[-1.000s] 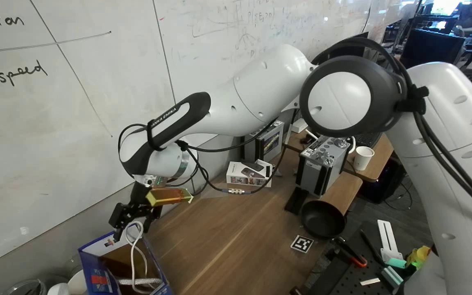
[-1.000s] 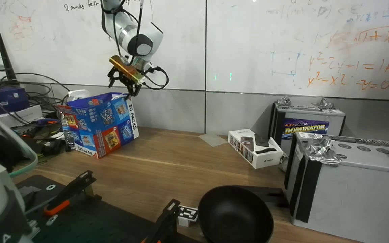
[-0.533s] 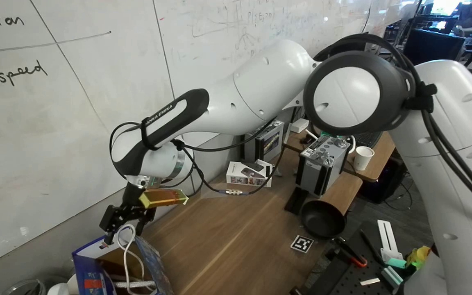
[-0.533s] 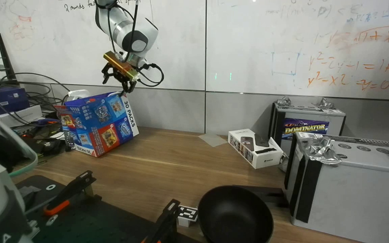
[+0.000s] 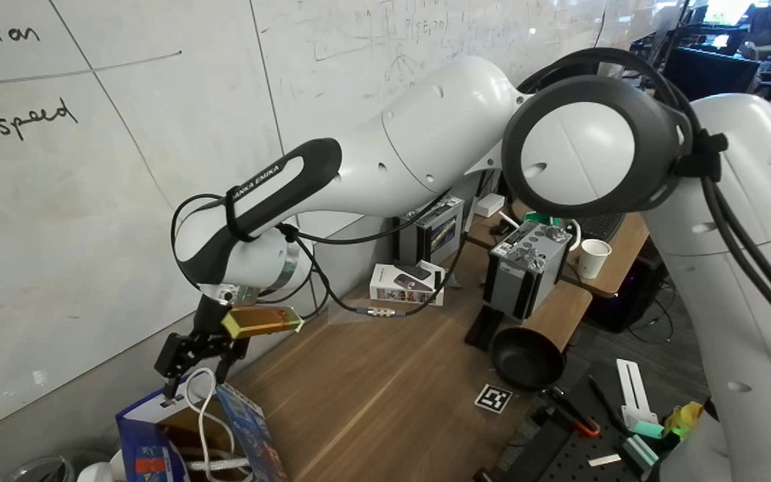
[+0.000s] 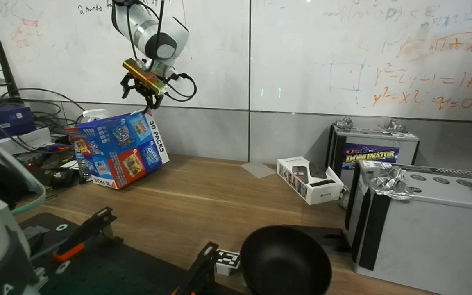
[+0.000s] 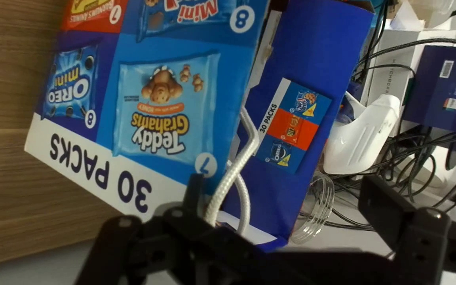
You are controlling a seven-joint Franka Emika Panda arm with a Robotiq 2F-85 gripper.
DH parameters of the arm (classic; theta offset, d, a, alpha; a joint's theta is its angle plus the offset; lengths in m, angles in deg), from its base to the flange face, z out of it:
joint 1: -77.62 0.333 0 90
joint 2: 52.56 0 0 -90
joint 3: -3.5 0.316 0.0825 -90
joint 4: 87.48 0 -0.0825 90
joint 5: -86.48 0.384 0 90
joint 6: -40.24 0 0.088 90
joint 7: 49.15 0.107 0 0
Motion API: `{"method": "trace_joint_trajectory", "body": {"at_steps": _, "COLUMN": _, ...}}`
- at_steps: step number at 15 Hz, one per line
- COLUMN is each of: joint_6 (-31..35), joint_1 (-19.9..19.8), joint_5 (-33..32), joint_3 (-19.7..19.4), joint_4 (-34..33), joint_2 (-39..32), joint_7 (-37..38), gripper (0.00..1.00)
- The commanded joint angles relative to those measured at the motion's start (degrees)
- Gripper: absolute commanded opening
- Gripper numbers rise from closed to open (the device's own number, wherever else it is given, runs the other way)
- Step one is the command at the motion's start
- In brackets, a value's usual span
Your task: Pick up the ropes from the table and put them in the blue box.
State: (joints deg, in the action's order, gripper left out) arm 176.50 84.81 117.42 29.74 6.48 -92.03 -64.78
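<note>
White rope point(image 5: 202, 428) — long axis near upright, looped end up, strands running down inside blue box point(image 6: 113, 149) on surface point(image 6: 203, 200); thicker white length point(image 5: 221, 463) lying crosswise below. End effector point(image 5: 195, 387) at box rim, jaws spread wide; loop just beside one jaw, partly hidden there in wrist view — contact unclear.

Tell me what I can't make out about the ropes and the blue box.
Blue box: base cut off by the lower edge in an exterior view.
Box floor: hidden by its printed wall in an exterior view.
Ropes: upper loop partly behind the gripper in the wrist view.
</note>
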Motion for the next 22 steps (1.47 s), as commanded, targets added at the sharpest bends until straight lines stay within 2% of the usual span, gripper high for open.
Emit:
{"method": "trace_joint_trajectory", "body": {"at_steps": 1, "joint_6": -1.3, "joint_1": -0.6, "joint_5": 1.8, "joint_3": 0.4, "joint_4": 1.2, "joint_2": 3.0, "joint_7": 0.1, "gripper": 1.0}}
{"method": "trace_joint_trajectory", "body": {"at_steps": 7, "joint_6": -2.2, "joint_1": -0.4, "joint_5": 2.7, "joint_3": -0.5, "joint_4": 1.5, "joint_2": 4.5, "joint_7": -0.1, "gripper": 1.0}}
{"method": "trace_joint_trajectory", "body": {"at_steps": 9, "joint_6": -5.3, "joint_1": -0.3, "joint_5": -0.1, "joint_3": -1.9, "joint_4": 2.3, "joint_2": 6.2, "joint_7": -0.2, "gripper": 1.0}}
{"method": "trace_joint_trajectory", "body": {"at_steps": 11, "joint_6": -11.5, "joint_1": 0.4, "joint_5": -6.3, "joint_3": -4.8, "joint_4": 4.1, "joint_2": 10.3, "joint_7": 1.5, "gripper": 1.0}}
{"method": "trace_joint_trajectory", "body": {"at_steps": 15, "joint_6": -23.5, "joint_1": -0.9, "joint_5": -14.6, "joint_3": -10.1, "joint_4": 10.6, "joint_2": 21.2, "joint_7": 1.3, "gripper": 1.0}}
{"method": "trace_joint_trajectory", "body": {"at_steps": 17, "joint_6": -27.5, "joint_1": -1.2, "joint_5": -19.1, "joint_3": -12.7, "joint_4": 14.6, "joint_2": 27.0, "joint_7": 0.2, "gripper": 1.0}}
{"method": "trace_joint_trajectory", "body": {"at_steps": 19, "joint_6": -30.0, "joint_1": -2.3, "joint_5": -20.7, "joint_3": -14.6, "joint_4": 18.8, "joint_2": 32.9, "joint_7": -1.4, "gripper": 1.0}}
{"method": "trace_joint_trajectory", "body": {"at_steps": 22, "joint_6": -29.8, "joint_1": -3.4, "joint_5": -22.3, "joint_3": -17.5, "joint_4": 26.6, "joint_2": 42.3, "joint_7": -2.8, "gripper": 1.0}}
